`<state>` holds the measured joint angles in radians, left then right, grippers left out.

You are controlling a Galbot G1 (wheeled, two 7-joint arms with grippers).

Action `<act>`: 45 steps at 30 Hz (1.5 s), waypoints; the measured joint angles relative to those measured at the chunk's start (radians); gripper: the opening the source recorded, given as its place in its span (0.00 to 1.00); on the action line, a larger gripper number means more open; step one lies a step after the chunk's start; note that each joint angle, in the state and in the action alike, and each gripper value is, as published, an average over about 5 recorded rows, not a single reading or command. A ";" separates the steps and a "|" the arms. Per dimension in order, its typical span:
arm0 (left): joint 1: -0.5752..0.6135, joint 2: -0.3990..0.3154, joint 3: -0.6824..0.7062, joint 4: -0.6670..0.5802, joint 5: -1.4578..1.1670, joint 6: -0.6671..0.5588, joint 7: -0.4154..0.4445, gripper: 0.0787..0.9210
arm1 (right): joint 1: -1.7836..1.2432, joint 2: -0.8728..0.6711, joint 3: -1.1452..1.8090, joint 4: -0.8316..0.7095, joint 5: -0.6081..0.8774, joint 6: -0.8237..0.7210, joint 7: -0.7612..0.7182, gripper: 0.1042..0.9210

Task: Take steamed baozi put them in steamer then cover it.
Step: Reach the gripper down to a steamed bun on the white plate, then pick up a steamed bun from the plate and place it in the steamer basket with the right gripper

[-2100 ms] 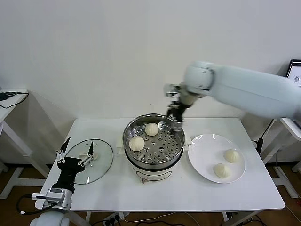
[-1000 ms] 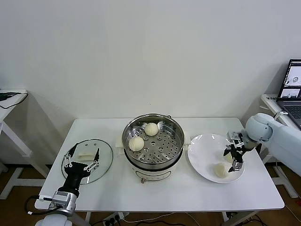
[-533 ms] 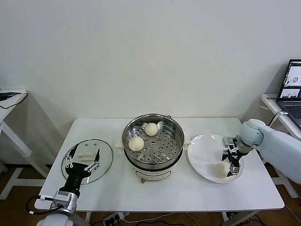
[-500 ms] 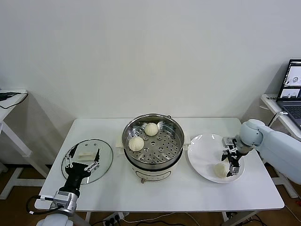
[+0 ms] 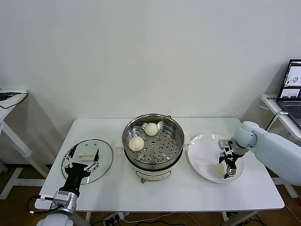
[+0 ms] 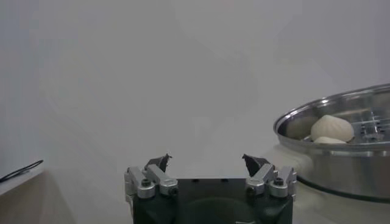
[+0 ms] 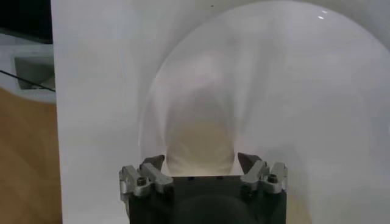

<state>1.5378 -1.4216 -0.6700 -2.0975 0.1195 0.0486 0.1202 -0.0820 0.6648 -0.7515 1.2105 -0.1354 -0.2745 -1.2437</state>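
Straddling a plated baozi [image 5: 219, 170], right end effector [image 5: 227, 165] spread; no lettering legible

- No text, label, brand, number or sign can be read in any view.
- The laptop [image 5: 294, 81] screen at far right shows only unreadable shapes.
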 measured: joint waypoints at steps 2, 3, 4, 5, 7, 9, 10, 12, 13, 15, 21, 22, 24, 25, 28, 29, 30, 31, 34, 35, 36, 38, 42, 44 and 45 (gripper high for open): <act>-0.001 -0.001 0.001 0.001 0.000 0.000 0.000 0.88 | -0.001 0.002 0.002 -0.002 -0.002 0.001 0.000 0.73; -0.001 -0.001 0.000 0.001 0.000 0.000 0.000 0.88 | -0.001 0.003 0.003 -0.003 -0.002 0.002 0.000 0.72; -0.001 0.000 0.000 0.001 0.000 -0.001 0.000 0.88 | -0.001 0.003 0.003 -0.003 -0.002 0.002 0.000 0.71; -0.001 0.000 0.000 0.002 0.000 -0.001 0.000 0.88 | -0.001 0.003 0.004 -0.003 -0.002 0.002 0.000 0.71; -0.001 0.000 -0.001 0.002 0.000 -0.001 0.000 0.88 | -0.001 0.002 0.005 -0.002 0.000 0.003 0.000 0.70; -0.001 0.000 -0.001 0.002 0.000 -0.001 0.000 0.88 | 0.001 0.000 0.006 0.000 0.003 0.003 0.000 0.70; -0.001 -0.001 -0.001 0.002 0.000 -0.001 0.000 0.88 | 0.003 -0.001 0.007 0.002 0.006 0.003 -0.001 0.70; -0.001 -0.001 -0.001 0.002 0.001 -0.001 0.000 0.88 | 0.011 -0.006 0.006 0.005 0.014 0.003 -0.003 0.70; -0.001 -0.001 -0.001 0.001 0.001 -0.001 0.000 0.88 | 0.018 -0.008 0.003 0.008 0.020 0.003 -0.005 0.70; 0.000 -0.001 0.000 0.000 0.001 -0.001 -0.001 0.88 | 0.040 -0.014 -0.007 0.012 0.034 0.003 -0.009 0.70; 0.001 -0.001 0.004 -0.006 0.005 0.000 -0.002 0.88 | 0.188 -0.018 -0.097 0.032 0.108 0.001 -0.020 0.70; 0.001 -0.002 0.004 -0.008 0.005 0.000 -0.002 0.88 | 0.223 -0.016 -0.119 0.036 0.124 0.000 -0.021 0.70; 0.002 -0.002 0.004 -0.011 0.006 0.000 -0.003 0.88 | 0.295 -0.009 -0.166 0.044 0.158 0.000 -0.024 0.70; 0.003 -0.001 0.003 -0.013 0.006 0.001 -0.003 0.88 | 0.333 -0.005 -0.191 0.048 0.175 0.000 -0.025 0.70; 0.005 0.001 0.000 -0.017 0.006 0.001 -0.002 0.88 | 0.447 0.014 -0.265 0.060 0.226 0.001 -0.030 0.70; 0.006 0.002 -0.001 -0.019 0.006 0.001 -0.002 0.88 | 0.484 0.023 -0.289 0.064 0.242 0.001 -0.032 0.70; 0.007 0.003 -0.001 -0.020 0.006 0.001 -0.002 0.88 | 0.519 0.031 -0.312 0.068 0.258 0.003 -0.034 0.70; 0.008 0.004 -0.002 -0.021 0.006 0.002 -0.002 0.88 | 0.554 0.041 -0.334 0.072 0.275 0.004 -0.035 0.70; 0.010 0.007 -0.003 -0.024 0.006 0.004 0.000 0.88 | 0.649 0.073 -0.395 0.087 0.321 0.012 -0.037 0.70; 0.010 0.007 -0.003 -0.025 0.006 0.005 0.000 0.88 | 0.678 0.085 -0.414 0.091 0.334 0.016 -0.037 0.70; 0.010 0.008 -0.004 -0.026 0.005 0.006 0.001 0.88 | 0.703 0.098 -0.431 0.093 0.347 0.023 -0.038 0.70; 0.009 0.009 -0.006 -0.029 0.004 0.007 0.001 0.88 | 0.747 0.125 -0.461 0.096 0.366 0.043 -0.041 0.70; 0.009 0.009 -0.010 -0.032 -0.001 0.008 0.002 0.88 | 0.804 0.184 -0.510 0.093 0.389 0.115 -0.047 0.70; 0.009 0.009 -0.013 -0.033 -0.002 0.008 0.002 0.88 | 0.823 0.216 -0.530 0.087 0.395 0.168 -0.048 0.70; 0.009 0.009 -0.014 -0.033 -0.002 0.008 0.002 0.88 | 0.831 0.232 -0.540 0.084 0.397 0.198 -0.046 0.70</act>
<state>1.5472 -1.4125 -0.6838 -2.1309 0.1172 0.0567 0.1226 0.7493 0.8967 -1.2916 1.2942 0.2620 -0.0763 -1.2901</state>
